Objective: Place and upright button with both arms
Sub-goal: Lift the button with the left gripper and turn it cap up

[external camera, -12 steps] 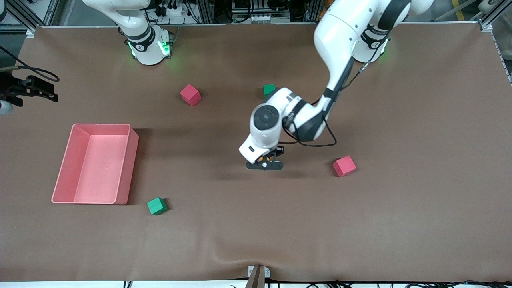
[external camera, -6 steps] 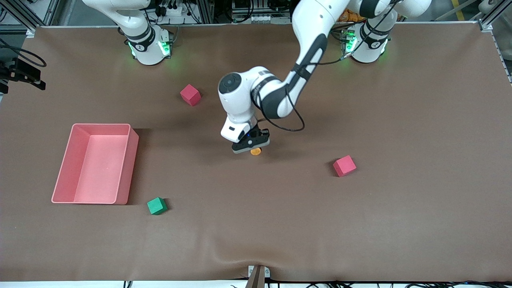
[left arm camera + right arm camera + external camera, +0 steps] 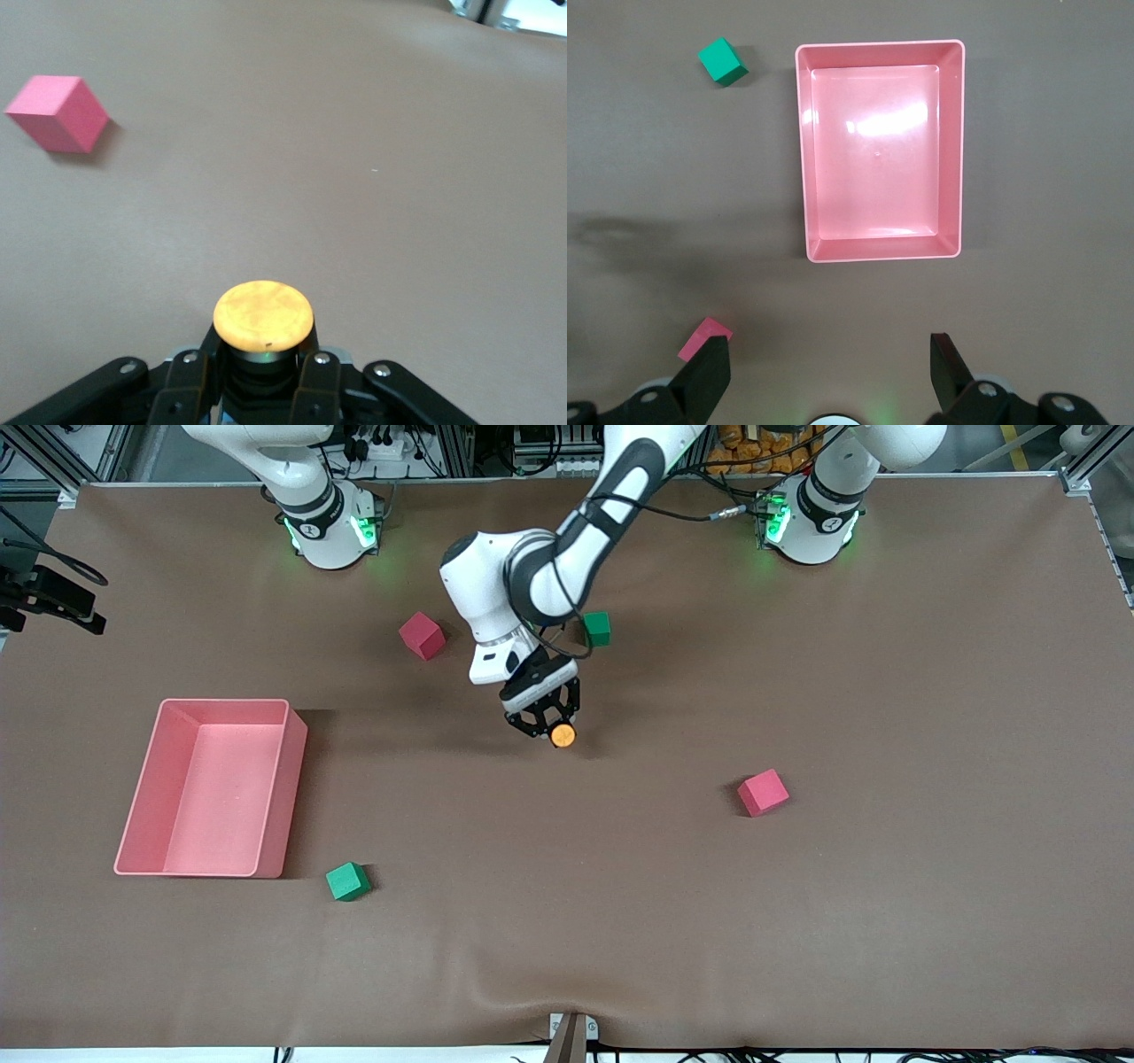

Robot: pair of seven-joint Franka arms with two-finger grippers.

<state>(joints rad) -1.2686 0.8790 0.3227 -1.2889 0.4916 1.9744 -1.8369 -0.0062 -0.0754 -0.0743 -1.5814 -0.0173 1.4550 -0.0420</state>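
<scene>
Button (image 3: pixel 563 735) first: we see its orange cap pinched by its dark body between the fingers (image 3: pixel 314 381) of the left gripper (image 3: pixel 542 716), held over the middle of the brown tabletop (image 3: pixel 886 691). A green cube (image 3: pixel 598 628) and a pink cube (image 3: pixel 422 635) lie near that arm. The right gripper (image 3: pixel 828 381) waits high up near the pink tray (image 3: pixel 881 152), its fingers spread wide with nothing between them.
</scene>
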